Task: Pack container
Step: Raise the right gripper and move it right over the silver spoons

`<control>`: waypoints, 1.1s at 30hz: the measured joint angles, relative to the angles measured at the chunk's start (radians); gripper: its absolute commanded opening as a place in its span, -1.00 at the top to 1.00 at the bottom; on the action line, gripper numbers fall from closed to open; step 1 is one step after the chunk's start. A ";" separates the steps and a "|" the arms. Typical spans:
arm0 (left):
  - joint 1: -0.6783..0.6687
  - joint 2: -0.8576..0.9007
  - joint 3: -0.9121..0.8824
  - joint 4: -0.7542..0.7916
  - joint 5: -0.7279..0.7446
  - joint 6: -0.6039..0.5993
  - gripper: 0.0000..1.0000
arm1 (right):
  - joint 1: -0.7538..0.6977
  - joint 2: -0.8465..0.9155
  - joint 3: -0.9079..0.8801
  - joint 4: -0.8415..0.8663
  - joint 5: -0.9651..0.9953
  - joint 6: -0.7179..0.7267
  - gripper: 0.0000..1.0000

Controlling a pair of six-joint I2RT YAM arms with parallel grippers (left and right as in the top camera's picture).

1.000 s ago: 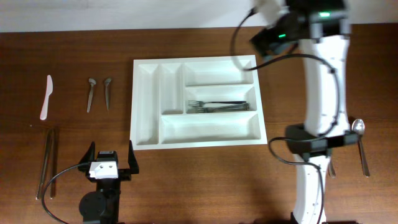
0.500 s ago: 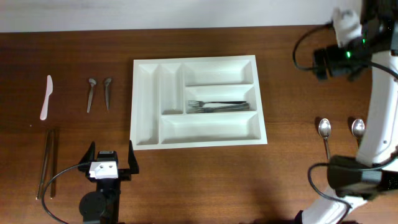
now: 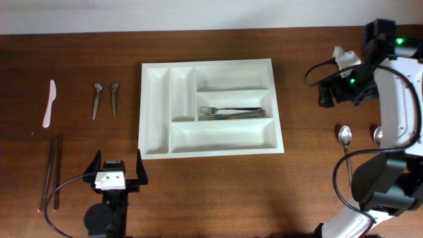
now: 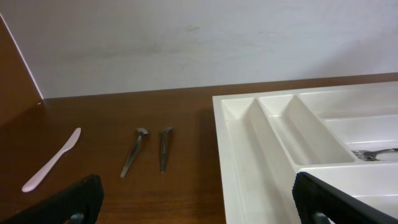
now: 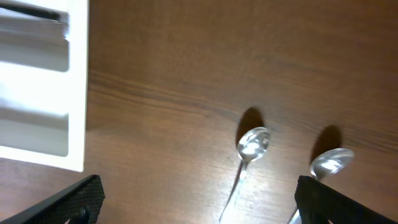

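- The container (image 3: 143,112) is a large white plastic cutlery tray, rectangular, with a raised rim and smooth sloping walls.
- It has five compartments: two narrow upright ones on its left side and three long ones stacked across its right side.
- A few metal forks (image 3: 231,113) lie in the middle long compartment, tines toward the upright dividers.
- The tray lies flat near the middle of the table (image 3: 310,192), towards the far edge and square with it.
- The table is dark reddish-brown wood with a visible grain and a dull sheen.
- A plain off-white wall (image 3: 132,13) runs behind the table's far edge.
- The left gripper (image 3: 117,166) hovers near the tray's near-left corner with its fingers wide apart and nothing between them.
- The right gripper (image 5: 202,205) is over the table to the right of the tray, above two spoons (image 5: 252,144), fingers spread and holding nothing.
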 measured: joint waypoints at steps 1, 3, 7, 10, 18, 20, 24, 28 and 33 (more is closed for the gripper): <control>0.000 0.000 0.000 0.000 0.000 0.000 -0.98 | 0.000 0.000 -0.023 0.009 -0.001 -0.001 -0.97; 0.000 0.000 0.000 0.000 0.000 0.000 -0.98 | 0.000 0.000 -0.055 0.019 -0.002 -0.003 -0.97; 0.000 0.000 0.000 0.000 0.000 0.000 -0.98 | 0.000 0.000 -0.073 0.036 -0.005 -0.002 -0.97; 0.000 0.000 0.000 0.000 0.000 0.000 -0.98 | 0.000 0.000 -0.073 0.047 -0.005 -0.002 -0.97; 0.000 0.000 0.000 0.000 0.000 0.000 -0.98 | 0.000 0.000 -0.073 0.059 -0.005 -0.003 -0.97; 0.000 0.000 0.000 0.000 0.000 0.000 -0.98 | 0.000 0.000 -0.073 0.067 -0.004 -0.003 -0.97; 0.000 0.000 0.000 0.000 0.000 0.000 -0.98 | -0.003 0.000 -0.085 0.092 0.031 -0.003 -0.97; 0.000 0.000 0.000 0.000 0.000 0.000 -0.98 | -0.033 0.000 -0.117 0.068 0.057 -0.002 -0.97; 0.000 0.000 0.000 0.000 0.000 0.000 -0.98 | -0.128 0.000 -0.142 0.042 0.059 -0.013 -0.97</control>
